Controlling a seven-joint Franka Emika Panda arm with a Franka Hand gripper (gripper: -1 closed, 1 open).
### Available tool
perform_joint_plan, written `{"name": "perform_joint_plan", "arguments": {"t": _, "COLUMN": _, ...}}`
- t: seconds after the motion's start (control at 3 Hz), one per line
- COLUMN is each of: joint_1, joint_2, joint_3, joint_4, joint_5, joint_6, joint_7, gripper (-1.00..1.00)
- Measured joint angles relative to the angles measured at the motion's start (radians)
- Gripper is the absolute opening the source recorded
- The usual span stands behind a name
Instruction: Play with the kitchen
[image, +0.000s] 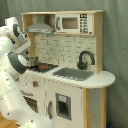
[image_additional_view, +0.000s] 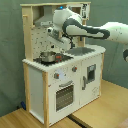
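In the first exterior view, your arm (image: 11, 75) fills the first exterior view's left edge, and the kitchen (image: 67, 70) stands in front of it. The gripper (image: 31, 56) is mostly hidden behind the arm's wrist, low over the stove (image: 44, 67), with a small metal pot (image: 33, 62) directly beneath it. The sink (image: 74, 74) and black faucet (image: 85, 59) lie well off to the gripper's far side, and the microwave (image: 74, 23) sits above.

In the second exterior view, the gripper (image_additional_view: 56, 46) hangs just above the pot (image_additional_view: 48, 57), under the hood. You cannot tell how wide it stands. You appear to be going for the pot; next, confirm the jaws straddle its rim or handle before closing.
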Motion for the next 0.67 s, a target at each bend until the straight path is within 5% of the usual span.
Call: {"name": "perform_joint_plan", "arguments": {"t": 0.67, "joint_1": 0.081, "joint_2": 0.0, "joint_3": 0.0, "joint_4": 0.054, "joint_5": -0.176, "joint_6": -0.056, "joint_7": -0.012, "gripper": 1.0}}
